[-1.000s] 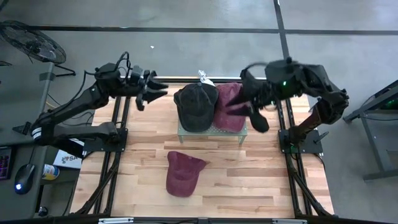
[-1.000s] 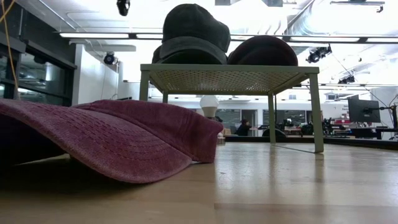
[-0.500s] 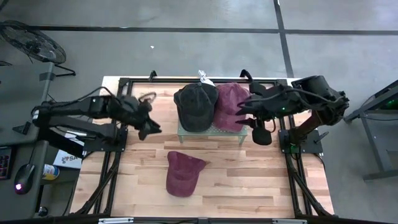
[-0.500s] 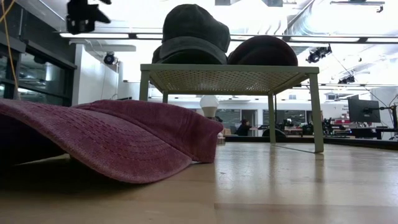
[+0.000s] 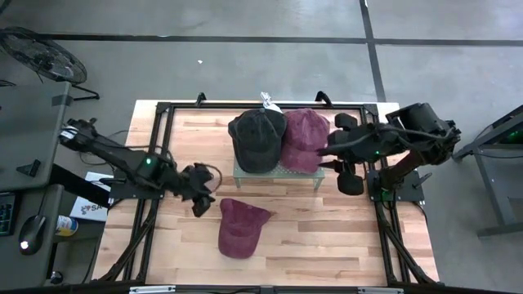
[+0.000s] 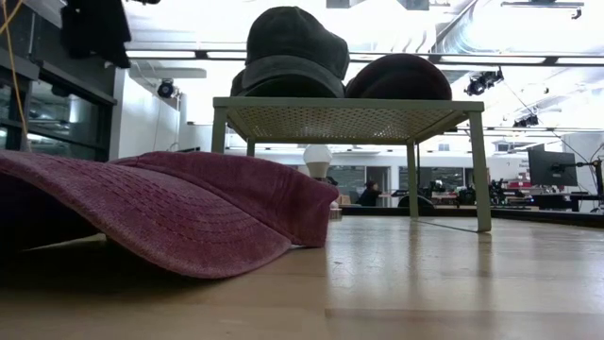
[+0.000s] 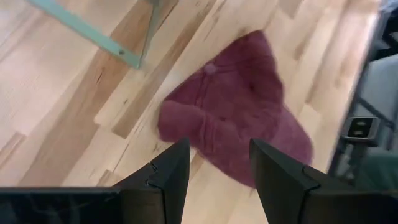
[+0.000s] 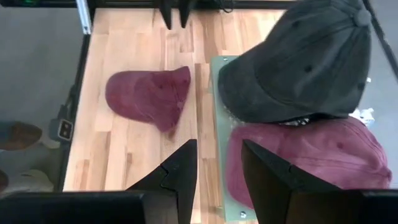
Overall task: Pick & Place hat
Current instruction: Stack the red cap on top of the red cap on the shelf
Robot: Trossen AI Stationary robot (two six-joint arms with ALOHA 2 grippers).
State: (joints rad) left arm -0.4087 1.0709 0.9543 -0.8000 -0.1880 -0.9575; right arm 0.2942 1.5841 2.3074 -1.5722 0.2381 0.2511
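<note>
On the rack (image 5: 320,174) at the far middle, a black hat (image 5: 257,139) and a maroon hat (image 5: 306,137) are already sitting; a third hat (image 5: 239,227) is lying on the table. We are hovering our left gripper (image 5: 202,193) just left of it, fingers parted and empty, while our right gripper (image 5: 343,162), also empty and parted, is waiting beside the rack.

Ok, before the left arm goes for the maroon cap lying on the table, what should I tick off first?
1. Left gripper open with nothing between its fingers: ok.
2. Maroon cap on the table lies free, nothing on it: ok.
3. Left gripper lined up over that cap: not ok, it sits beside it.
4. Right gripper clear of that cap, beside the rack: ok.
5. Black cap and second maroon cap settled on the rack: ok.
</note>
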